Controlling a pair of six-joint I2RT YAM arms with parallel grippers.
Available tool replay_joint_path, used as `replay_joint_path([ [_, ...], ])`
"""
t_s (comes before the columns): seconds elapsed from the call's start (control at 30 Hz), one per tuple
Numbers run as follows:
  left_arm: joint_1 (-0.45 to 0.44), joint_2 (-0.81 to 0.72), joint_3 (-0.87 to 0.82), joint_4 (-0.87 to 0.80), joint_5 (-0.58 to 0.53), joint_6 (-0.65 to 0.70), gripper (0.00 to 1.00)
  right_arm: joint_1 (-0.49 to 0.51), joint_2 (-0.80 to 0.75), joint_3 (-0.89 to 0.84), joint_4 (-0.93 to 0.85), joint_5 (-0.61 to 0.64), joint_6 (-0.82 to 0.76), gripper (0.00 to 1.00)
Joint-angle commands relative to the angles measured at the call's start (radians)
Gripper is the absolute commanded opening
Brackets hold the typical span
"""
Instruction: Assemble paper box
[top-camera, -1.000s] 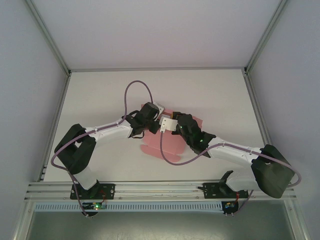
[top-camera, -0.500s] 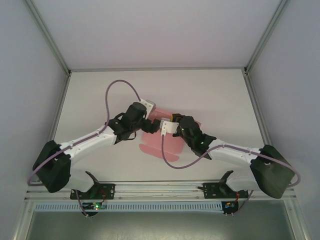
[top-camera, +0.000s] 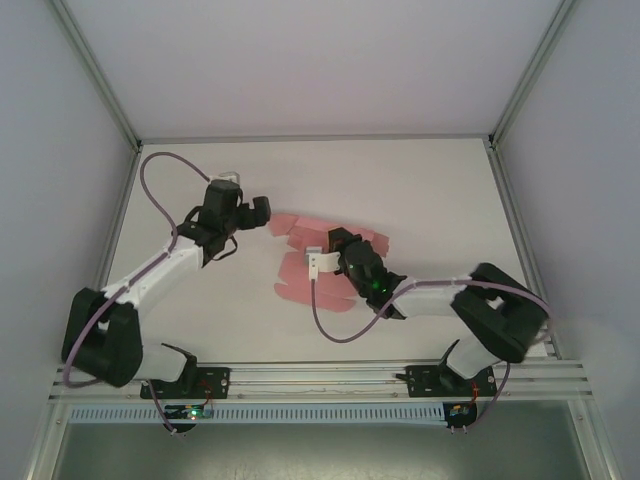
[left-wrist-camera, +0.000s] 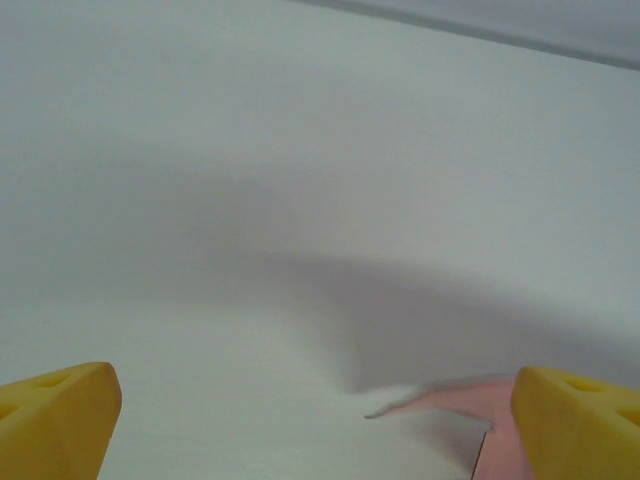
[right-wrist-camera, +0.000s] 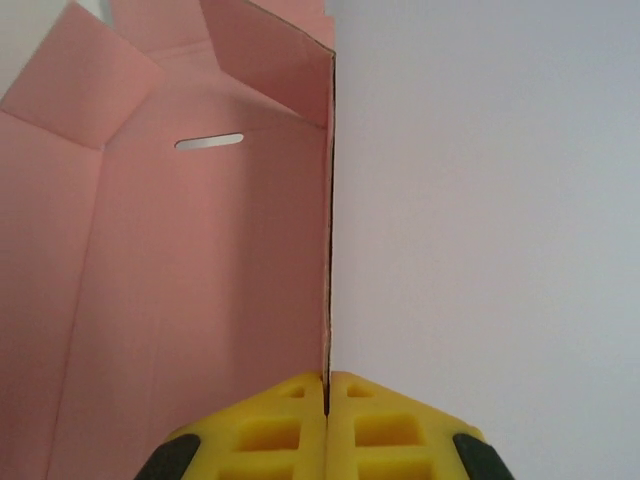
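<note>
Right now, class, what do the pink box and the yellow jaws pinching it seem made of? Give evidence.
The paper box: thin matte pink card, judging by sharp creases, a die-cut slot and hairline edge. The right jaws, shut on that edge: matte yellow, moulded with pockets, perhaps plastic or rubber.
</note>
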Motion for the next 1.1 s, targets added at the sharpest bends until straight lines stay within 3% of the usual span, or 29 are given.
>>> replay_joint_path([
  [0.0, 0.061, 0.101, 0.046, -0.022, 0.035, -0.072, 1.0, 0.013, 0.074, -0.01, 0.156, 0.044, -0.092, 0.0],
  [0.43, 0.147, 0.403, 0.206, 0.142, 0.2, -0.009, 1.0, 0.017, 0.036, -0.015, 0.084, -0.024, 0.011, 0.0],
  [0.57, 0.145, 0.472, 0.247, 0.164, 0.394, 0.029, 1.0, 0.016, 0.037, -0.015, 0.084, -0.013, 0.022, 0.0],
  [0.63, 0.143, 0.47, 0.215, 0.203, 0.501, 0.056, 1.0, 0.016, 0.036, -0.016, 0.082, -0.001, 0.026, 0.0],
  [0.8, 0.13, 0.401, 0.11, 0.202, 0.561, 0.095, 1.0, 0.018, 0.028, -0.012, 0.07, 0.036, 0.036, 0.0],
  [1.07, 0.083, 0.306, -0.032, 0.302, 0.753, 0.168, 0.93, 0.024, 0.008, -0.009, 0.019, 0.049, 0.078, 0.0],
])
